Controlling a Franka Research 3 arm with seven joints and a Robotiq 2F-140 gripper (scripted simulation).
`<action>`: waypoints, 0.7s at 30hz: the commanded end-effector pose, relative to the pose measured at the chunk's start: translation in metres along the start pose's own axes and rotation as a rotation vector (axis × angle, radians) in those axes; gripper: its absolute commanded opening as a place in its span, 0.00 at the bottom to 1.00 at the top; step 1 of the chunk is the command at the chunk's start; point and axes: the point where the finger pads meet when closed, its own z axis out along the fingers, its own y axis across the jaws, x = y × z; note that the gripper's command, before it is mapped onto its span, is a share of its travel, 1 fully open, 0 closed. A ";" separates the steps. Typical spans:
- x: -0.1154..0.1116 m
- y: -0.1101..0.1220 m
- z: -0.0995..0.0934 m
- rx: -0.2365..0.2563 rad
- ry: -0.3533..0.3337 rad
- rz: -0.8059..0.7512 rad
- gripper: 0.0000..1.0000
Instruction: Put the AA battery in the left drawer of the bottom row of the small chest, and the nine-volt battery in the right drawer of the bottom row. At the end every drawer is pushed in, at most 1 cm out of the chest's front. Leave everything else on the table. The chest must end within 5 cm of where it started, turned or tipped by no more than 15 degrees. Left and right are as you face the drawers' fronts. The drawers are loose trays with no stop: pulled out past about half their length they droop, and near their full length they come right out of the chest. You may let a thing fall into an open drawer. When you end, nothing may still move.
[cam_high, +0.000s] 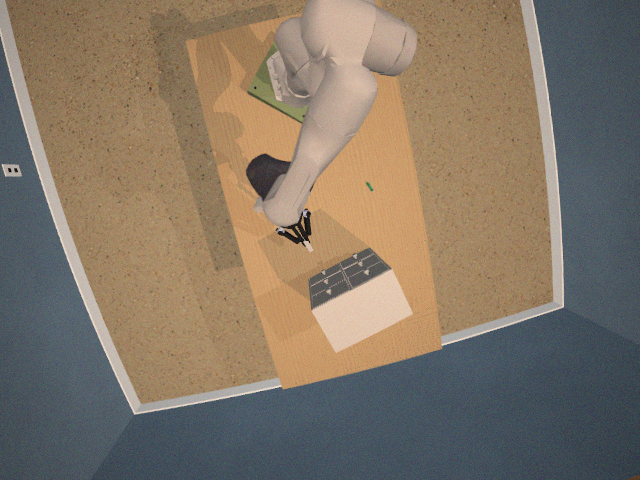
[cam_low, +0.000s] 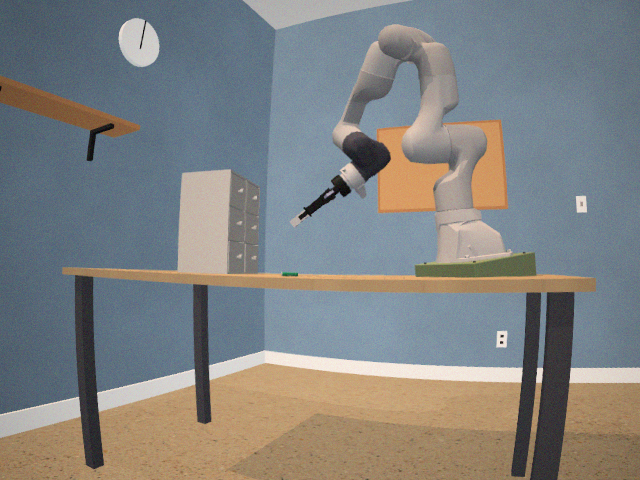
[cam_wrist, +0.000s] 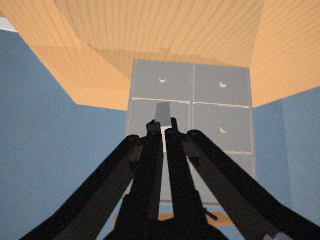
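one green cylinder (cam_high: 369, 186) (cam_low: 290, 274) lies on the worktop (cam_high: 392, 206) (cam_low: 361, 282) (cam_wrist: 170, 30); our claw (cam_high: 308, 245) (cam_low: 296, 220) (cam_wrist: 163, 112) is closed on a pale block, so we should put that down before straddling the narrow width.

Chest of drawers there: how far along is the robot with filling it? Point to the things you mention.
Done: every drawer of the chest (cam_high: 361, 310) (cam_low: 204, 222) (cam_wrist: 215, 117) looks pushed in. Whether anything is inside can't be seen.
In hand: a pale block; the gripper (cam_high: 308, 246) (cam_low: 296, 221) (cam_wrist: 163, 112) is shut on it, off the chest.
Left: the small green item (cam_high: 369, 186) (cam_low: 290, 274), probably the AA battery, lies on the table.
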 end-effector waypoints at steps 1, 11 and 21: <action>0.007 -0.002 -0.013 -0.012 0.123 0.168 0.00; 0.004 -0.003 -0.038 -0.030 0.334 0.166 0.00; 0.000 -0.003 -0.073 -0.055 0.637 0.161 0.00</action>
